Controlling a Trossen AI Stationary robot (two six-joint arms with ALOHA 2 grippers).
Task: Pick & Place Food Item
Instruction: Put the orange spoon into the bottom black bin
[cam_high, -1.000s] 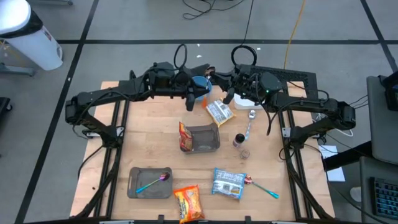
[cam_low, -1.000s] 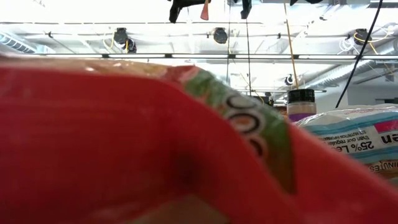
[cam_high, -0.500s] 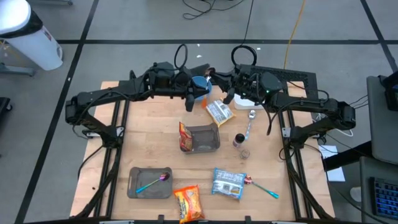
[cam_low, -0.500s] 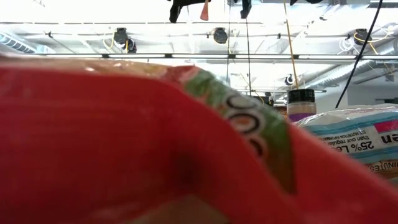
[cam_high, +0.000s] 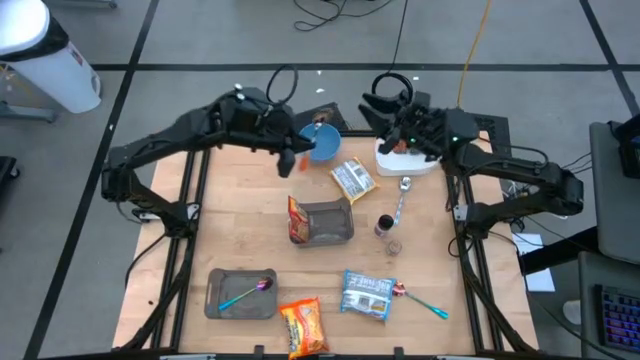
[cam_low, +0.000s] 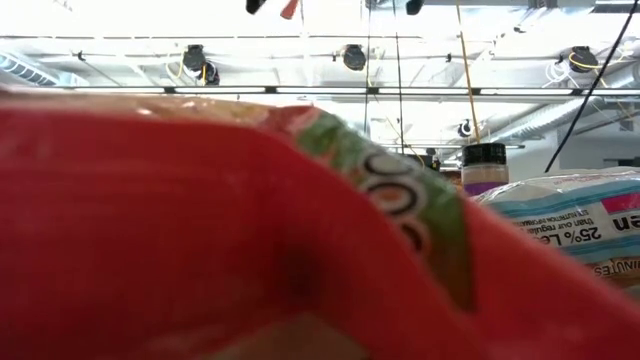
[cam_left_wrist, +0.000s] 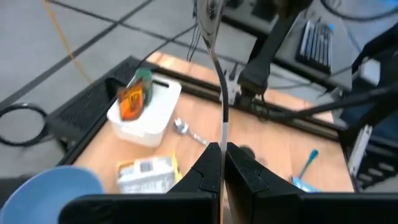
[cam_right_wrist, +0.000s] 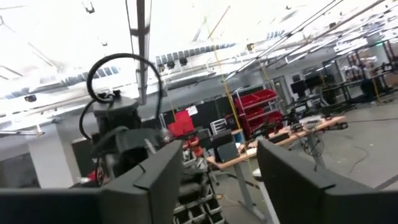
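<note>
Snack packet | just beside blue bowl; light, crinkly, slippery: pinch an edge seam | left hand together, holding a spoon; right hand apart, empty

Pale wooden table — glossy, crinkled snack packets.

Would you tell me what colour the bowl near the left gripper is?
Blue; the bowl shows best in the high view.

Bright, even overhead light with soft shadows on the table. In the low view a red packet looms blurred; ceiling lamps glare, washing out the background.
</note>
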